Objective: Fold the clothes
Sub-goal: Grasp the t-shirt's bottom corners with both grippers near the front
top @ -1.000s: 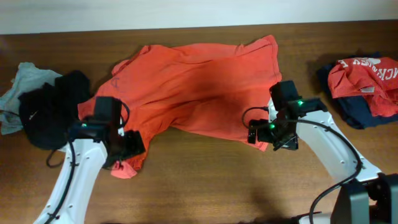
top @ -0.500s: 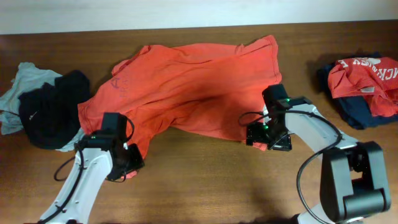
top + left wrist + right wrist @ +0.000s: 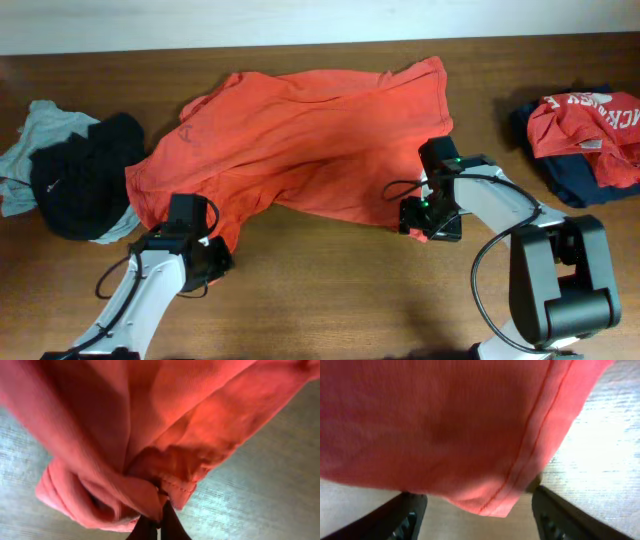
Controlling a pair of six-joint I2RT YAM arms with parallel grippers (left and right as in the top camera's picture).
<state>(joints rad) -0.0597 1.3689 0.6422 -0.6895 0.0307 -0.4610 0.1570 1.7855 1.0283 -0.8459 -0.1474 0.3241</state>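
My left pincer (image 3: 158,525) is closed on a bunched near left corner of the orange-red T-shirt (image 3: 310,130), which lies spread over the middle of the worktop (image 3: 330,300). My right pincer (image 3: 479,512) is open, with fingers wide apart at the near right hem.

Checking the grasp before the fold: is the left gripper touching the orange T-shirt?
Touching. In the left wrist view the left gripper is pinched shut on a bunched fold of the orange T-shirt.
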